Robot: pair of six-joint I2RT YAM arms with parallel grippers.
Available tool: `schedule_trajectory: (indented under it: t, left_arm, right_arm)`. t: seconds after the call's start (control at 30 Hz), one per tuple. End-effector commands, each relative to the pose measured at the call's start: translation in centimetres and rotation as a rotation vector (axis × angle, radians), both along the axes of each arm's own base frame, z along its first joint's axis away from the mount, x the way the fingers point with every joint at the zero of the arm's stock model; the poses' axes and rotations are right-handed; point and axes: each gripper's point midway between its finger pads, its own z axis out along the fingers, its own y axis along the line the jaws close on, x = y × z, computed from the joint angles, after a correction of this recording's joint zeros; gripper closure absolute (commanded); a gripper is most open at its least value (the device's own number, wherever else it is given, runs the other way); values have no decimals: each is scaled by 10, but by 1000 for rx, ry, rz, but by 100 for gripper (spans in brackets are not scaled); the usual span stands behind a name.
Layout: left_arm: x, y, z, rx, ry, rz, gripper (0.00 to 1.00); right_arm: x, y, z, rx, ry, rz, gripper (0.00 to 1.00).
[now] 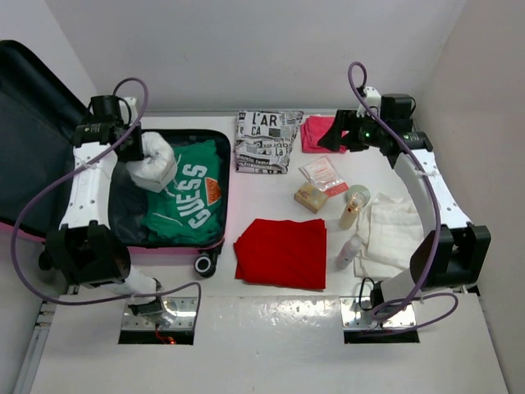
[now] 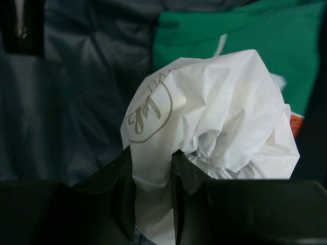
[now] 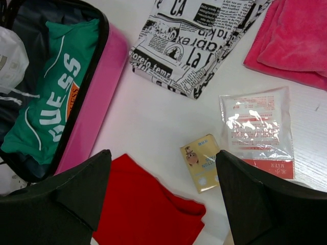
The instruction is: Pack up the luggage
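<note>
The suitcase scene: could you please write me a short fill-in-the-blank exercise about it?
1. The left gripper is shut on a crumpled ____ bag.
2. The T-shirt lying in the pink suitcase is ____.
3. The word printed on the T-shirt reads ____.
4. The right gripper hangs ____ above the table, holding nothing.

Missing words: white; green; GUESS; open

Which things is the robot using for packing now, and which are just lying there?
In use: luggage, white bag, left gripper, green shirt.
Lying about: red cloth, newsprint bag, pink towel, sachet, small box, cream bottle, white cloth.
</note>
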Motion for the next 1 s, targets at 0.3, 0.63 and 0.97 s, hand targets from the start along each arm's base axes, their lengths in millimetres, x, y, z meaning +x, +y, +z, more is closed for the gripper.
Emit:
schedule_trajectory:
  t: [0.3, 0.63, 0.97]
  left_arm:
    - [-67, 81, -48, 152, 172, 126, 100]
    - [-101, 89, -104, 171, 187, 143, 100]
    - [-130, 98, -153, 244, 169, 207, 85]
  right_arm:
    - [-8, 5, 7, 5, -40, 28, 18]
    - [-12, 4, 4, 9, -36, 19, 18]
    - [-17, 5, 7, 3, -44, 24, 18]
